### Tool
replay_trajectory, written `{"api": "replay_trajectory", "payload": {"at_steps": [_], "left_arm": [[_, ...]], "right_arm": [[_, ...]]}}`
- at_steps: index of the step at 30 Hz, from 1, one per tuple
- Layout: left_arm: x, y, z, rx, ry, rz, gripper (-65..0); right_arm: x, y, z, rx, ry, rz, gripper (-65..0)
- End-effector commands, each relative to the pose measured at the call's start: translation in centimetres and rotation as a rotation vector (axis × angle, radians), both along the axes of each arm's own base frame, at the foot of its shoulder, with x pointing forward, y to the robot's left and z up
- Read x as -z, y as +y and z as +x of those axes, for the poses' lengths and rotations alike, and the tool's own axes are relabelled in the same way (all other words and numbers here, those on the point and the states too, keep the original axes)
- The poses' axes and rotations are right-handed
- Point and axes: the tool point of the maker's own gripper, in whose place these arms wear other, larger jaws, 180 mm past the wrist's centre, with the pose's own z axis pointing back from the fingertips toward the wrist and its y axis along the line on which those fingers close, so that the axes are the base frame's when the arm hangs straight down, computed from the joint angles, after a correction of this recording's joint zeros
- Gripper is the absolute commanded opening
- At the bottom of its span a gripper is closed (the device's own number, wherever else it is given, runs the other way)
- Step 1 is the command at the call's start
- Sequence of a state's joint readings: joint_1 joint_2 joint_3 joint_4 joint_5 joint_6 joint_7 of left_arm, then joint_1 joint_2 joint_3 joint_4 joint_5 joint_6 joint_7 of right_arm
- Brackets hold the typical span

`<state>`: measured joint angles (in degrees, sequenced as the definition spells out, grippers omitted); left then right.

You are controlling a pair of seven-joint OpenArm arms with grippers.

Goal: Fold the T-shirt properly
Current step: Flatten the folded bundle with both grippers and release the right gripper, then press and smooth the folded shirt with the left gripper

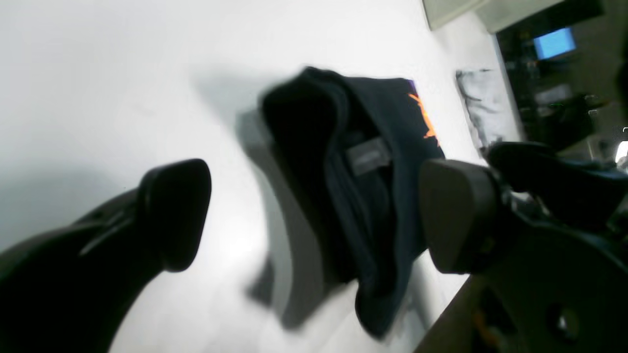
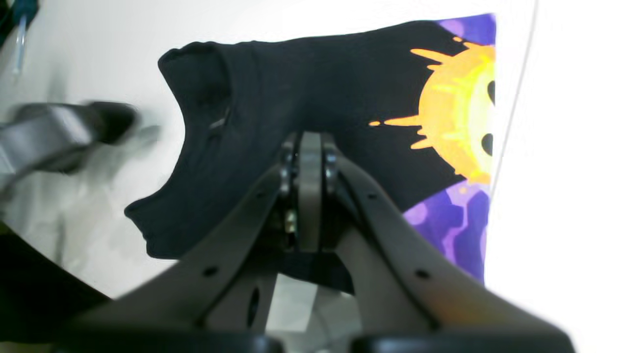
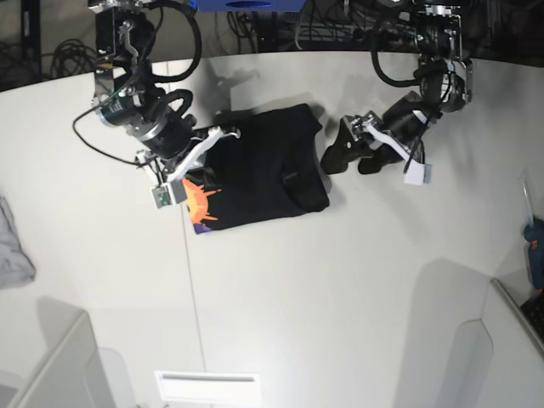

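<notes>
The black T-shirt (image 3: 272, 166) lies folded and bunched on the white table, its orange sun print (image 3: 201, 202) showing at the lower left corner. From the right wrist the sun (image 2: 461, 108) and purple patch sit at the shirt's (image 2: 294, 93) right end. My right gripper (image 3: 226, 133) (image 2: 310, 147) is shut and empty above the shirt's upper left edge. Just off the shirt's right end, my left gripper (image 3: 351, 153) (image 1: 316, 213) stands wide open and empty, facing the collar and label (image 1: 368, 154).
A small grey cloth (image 3: 12, 246) (image 1: 478, 108) lies at the table's far left edge. White bins stand at the lower left (image 3: 51, 365) and lower right (image 3: 510, 348). A white slotted plate (image 3: 206, 384) sits at the front. The table edge (image 1: 451, 309) runs close under the right gripper.
</notes>
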<state>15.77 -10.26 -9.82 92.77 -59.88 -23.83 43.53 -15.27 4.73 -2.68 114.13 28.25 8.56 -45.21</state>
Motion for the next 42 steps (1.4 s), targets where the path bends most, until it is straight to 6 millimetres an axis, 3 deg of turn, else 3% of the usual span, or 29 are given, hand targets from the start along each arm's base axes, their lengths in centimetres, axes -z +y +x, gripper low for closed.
{"api": "replay_trajectory", "payload": {"at_steps": [1, 6, 10, 18, 20, 26, 29, 36, 42], "left_arm": [[-1.0, -0.5, 0.9, 0.013, -0.039, -0.019, 0.0], [0.7, -3.8, 1.7, 0.091, 0.009, -0.053, 0.0], [3.5, -5.2, 2.1, 0.07, 0.131, -0.065, 0.0], [5.4, -7.6, 2.6, 0.093, 0.218, -0.07, -1.2], [6.1, -7.7, 2.4, 0.09, 0.249, -0.061, -9.5], [7.0, -8.8, 2.0, 0.158, 0.259, 0.019, -49.7], [7.3, -9.2, 2.0, 0.198, 0.246, 0.081, -63.5], [6.8, -8.6, 2.4, 0.303, 0.284, 0.151, -65.0], [4.3, -7.5, 5.9, 0.406, 0.238, 0.403, -65.0]], "right_arm": [[-1.1, -0.4, 0.6, 0.013, -0.045, 0.01, -65.0], [-0.8, -1.6, 0.6, 0.047, -0.036, 0.002, -65.0], [-0.8, -1.6, 0.5, 0.047, -0.034, 0.002, -65.0], [-0.9, -2.4, 0.7, 0.07, -0.04, -0.004, -65.0], [-1.0, -3.5, 1.0, 0.108, -0.043, -0.008, -65.0], [-1.8, -6.7, 1.3, 0.141, -0.095, -0.021, -65.0], [-2.1, -9.0, 0.9, 0.216, -0.095, 0.026, -65.0], [-1.3, -12.5, -1.1, 0.292, -0.053, 0.019, -65.0], [-0.1, -12.8, -2.8, 0.3, -0.007, 0.009, -65.0]]}}
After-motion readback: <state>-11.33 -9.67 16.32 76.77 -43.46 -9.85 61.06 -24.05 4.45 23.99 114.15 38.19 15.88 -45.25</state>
